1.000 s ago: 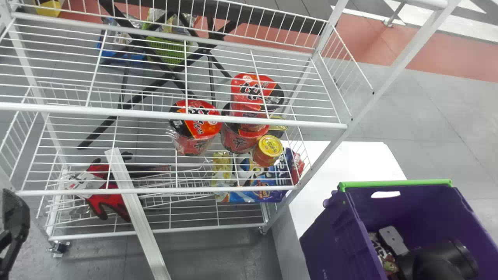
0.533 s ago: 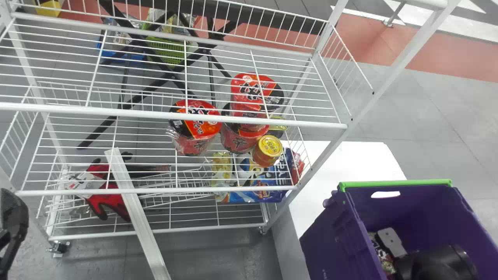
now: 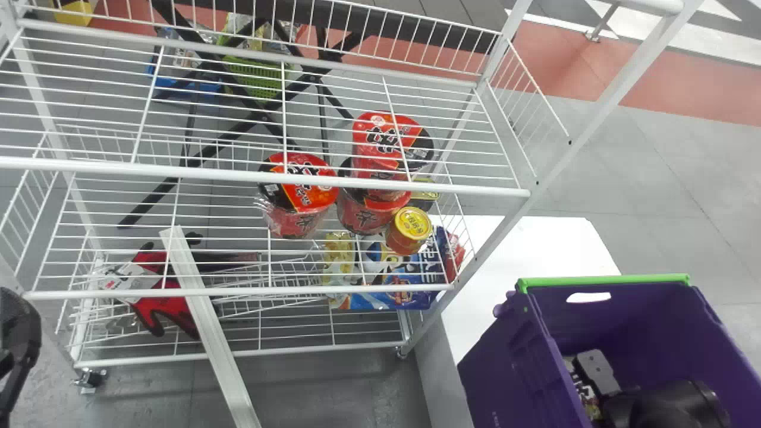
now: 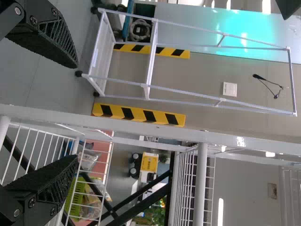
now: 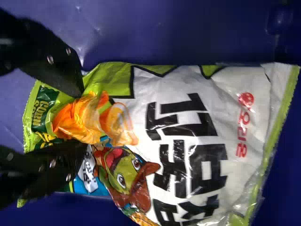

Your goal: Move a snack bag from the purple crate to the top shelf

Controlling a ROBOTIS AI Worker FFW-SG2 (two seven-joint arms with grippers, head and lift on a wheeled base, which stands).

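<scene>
Snack bag (image 5: 188, 108) in purple crate (image 3: 505, 362), within reach of right gripper (image 3: 621, 404)

Locate the snack bag, green and white with black lettering, lying inside the purple crate with its printed face toward the right wrist camera. Note the right gripper down in the crate, with fingers parted, one tip at the bag's green edge, the other across the cartoon figure, and orange printed film between. Cannot tell whether pinching any film.

Read the crate position from the head view: right side, with a green bar along its far rim, next to a white table (image 3: 535, 255). Find the white wire rack (image 3: 517, 205) left of the table. Identify the upper shelf (image 3: 238, 176) by its long front rail. Through its wires, see red cups (image 3: 297, 190), one stacked on another, and a yellow-lidded can (image 3: 410, 229). Lower down, see a blue packet (image 3: 386, 291) at right and a red glove (image 3: 154, 306) at left, behind a pale strip (image 3: 208, 333).

Find the left gripper (image 3: 18, 351) at the head view's left edge, parked. In the left wrist view, observe wide-set fingers, with nothing between
</scene>
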